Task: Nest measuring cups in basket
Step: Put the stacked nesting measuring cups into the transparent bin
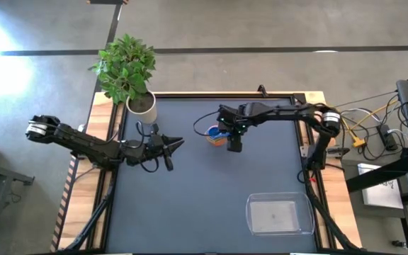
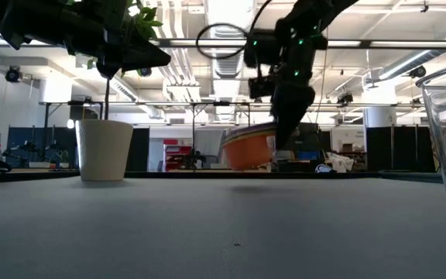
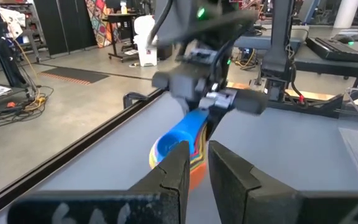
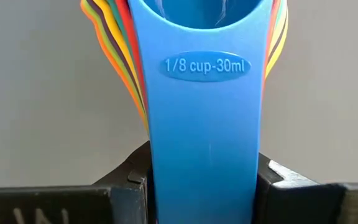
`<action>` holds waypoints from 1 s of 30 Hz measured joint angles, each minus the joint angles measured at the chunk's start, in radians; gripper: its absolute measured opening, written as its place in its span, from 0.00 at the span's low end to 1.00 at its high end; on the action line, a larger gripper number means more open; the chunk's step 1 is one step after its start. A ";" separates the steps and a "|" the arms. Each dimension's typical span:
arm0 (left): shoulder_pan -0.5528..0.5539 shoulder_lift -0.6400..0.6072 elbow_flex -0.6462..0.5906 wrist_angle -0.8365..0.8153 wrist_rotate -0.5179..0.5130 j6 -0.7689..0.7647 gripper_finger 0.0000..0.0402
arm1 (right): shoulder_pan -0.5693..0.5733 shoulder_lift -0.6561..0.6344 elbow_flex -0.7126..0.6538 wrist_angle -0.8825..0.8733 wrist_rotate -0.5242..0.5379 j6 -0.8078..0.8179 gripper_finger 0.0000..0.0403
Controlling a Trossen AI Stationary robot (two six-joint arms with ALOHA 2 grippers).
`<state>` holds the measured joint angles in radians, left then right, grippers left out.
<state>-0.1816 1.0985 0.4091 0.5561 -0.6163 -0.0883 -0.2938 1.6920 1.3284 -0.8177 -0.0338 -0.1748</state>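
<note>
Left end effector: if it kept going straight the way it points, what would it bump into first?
Probably the nested stack of measuring cups held by the right end effector. The left end effector points straight at them across bare table; depth is uncertain.

A: Where is the stack of measuring cups (image 1: pixel 217 135)?
B: Upper centre of the high view, plant pot (image 1: pixel 142 108) at its left.
A: And the basket (image 1: pixel 280 215)?
B: Lower right, well apart from the stack.

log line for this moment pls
right end effector: shut on handles of nested measuring cups, lifted off table | left end effector: slightly open, empty, waiting near pot | basket: empty
</note>
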 joint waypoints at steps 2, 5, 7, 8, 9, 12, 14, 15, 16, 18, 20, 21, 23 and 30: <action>0.000 0.000 0.000 0.000 0.000 -0.001 0.10 | 0.008 -0.041 -0.019 -0.006 0.000 0.015 0.32; 0.000 0.000 0.000 -0.004 0.005 -0.003 0.10 | 0.018 -0.105 -0.050 -0.018 0.000 0.047 0.32; 0.000 0.000 0.000 -0.003 0.007 -0.003 0.10 | 0.026 -0.147 -0.074 -0.016 0.000 0.063 0.32; 0.000 0.000 0.000 -0.003 0.009 -0.003 0.10 | 0.030 -0.170 -0.089 -0.014 0.000 0.071 0.32; 0.000 0.000 0.000 -0.003 0.010 -0.003 0.10 | 0.035 -0.191 -0.105 -0.016 0.000 0.072 0.32; 0.000 0.000 0.000 -0.003 0.012 -0.003 0.10 | 0.056 -0.268 -0.159 -0.017 0.000 0.091 0.31; 0.000 0.000 0.000 -0.003 0.013 -0.003 0.10 | 0.071 -0.332 -0.198 -0.015 -0.001 0.114 0.31; 0.000 0.000 0.000 -0.003 0.013 -0.003 0.10 | 0.080 -0.369 -0.222 -0.014 -0.001 0.129 0.31; 0.000 0.000 0.000 -0.003 0.013 -0.003 0.10 | 0.090 -0.407 -0.246 -0.015 -0.001 0.142 0.31; 0.000 0.000 0.000 -0.003 0.013 -0.006 0.10 | 0.119 -0.488 -0.294 -0.018 -0.001 0.175 0.31; 0.000 0.000 0.000 -0.003 0.014 -0.025 0.10 | 0.158 -0.571 -0.341 -0.018 -0.019 0.196 0.31; 0.000 0.000 0.000 -0.003 0.020 -0.041 0.10 | 0.180 -0.614 -0.363 -0.019 -0.027 0.216 0.31; 0.000 0.000 0.000 -0.004 0.039 -0.068 0.10 | 0.231 -0.693 -0.397 -0.018 -0.030 0.282 0.31; -0.001 0.000 0.000 -0.005 0.061 -0.126 0.10 | 0.495 -0.897 -0.451 -0.018 0.007 0.525 0.31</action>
<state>-0.1822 1.0985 0.4091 0.5512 -0.5552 -0.2141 0.2007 0.7955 0.8776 -0.8360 -0.0268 0.3506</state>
